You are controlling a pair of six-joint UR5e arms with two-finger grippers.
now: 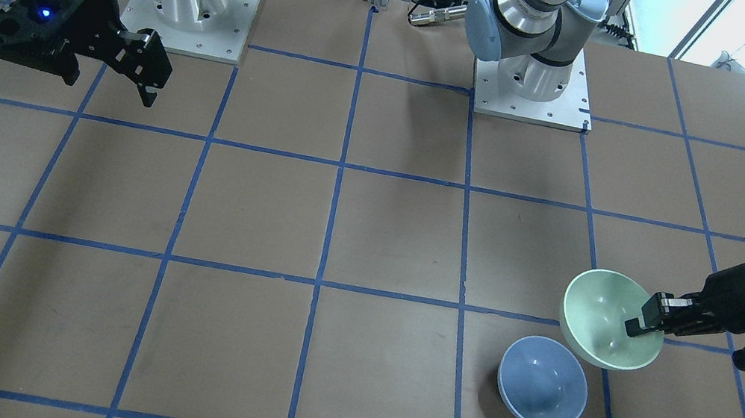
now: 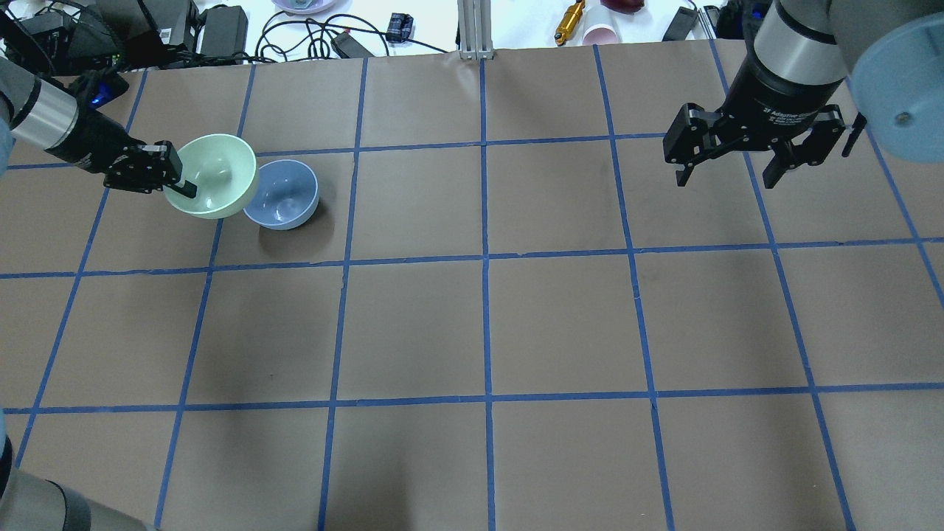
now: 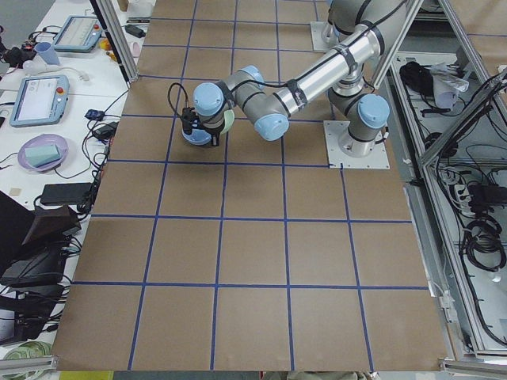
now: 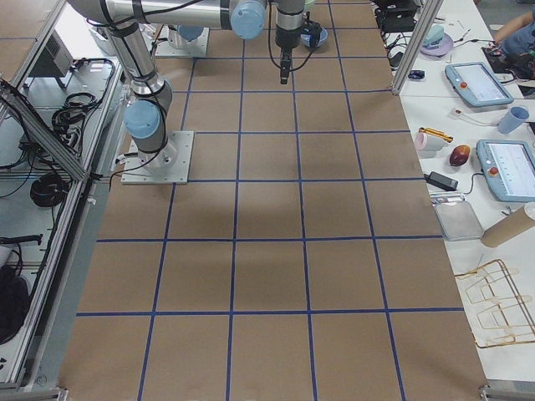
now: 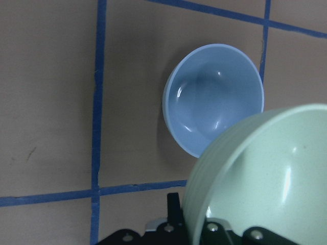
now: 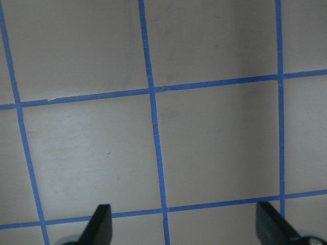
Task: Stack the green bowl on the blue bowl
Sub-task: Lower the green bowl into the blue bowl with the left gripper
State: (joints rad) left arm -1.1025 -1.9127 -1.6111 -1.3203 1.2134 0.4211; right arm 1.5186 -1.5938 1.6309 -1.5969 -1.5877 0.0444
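Green bowl (image 1: 607, 320) is held tilted above the surface (image 1: 264, 221), pinched at its rim by the left pincer (image 1: 648, 323); the blue bowl (image 1: 543, 381) is seen resting just beyond its free edge, opposite the pincer. The right pincer (image 2: 726, 177), spread, is seen well apart.

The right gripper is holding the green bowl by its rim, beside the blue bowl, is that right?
Not quite: the left gripper holds the green bowl by its rim beside the blue bowl. The overhead view shows it; the right gripper is open and empty.
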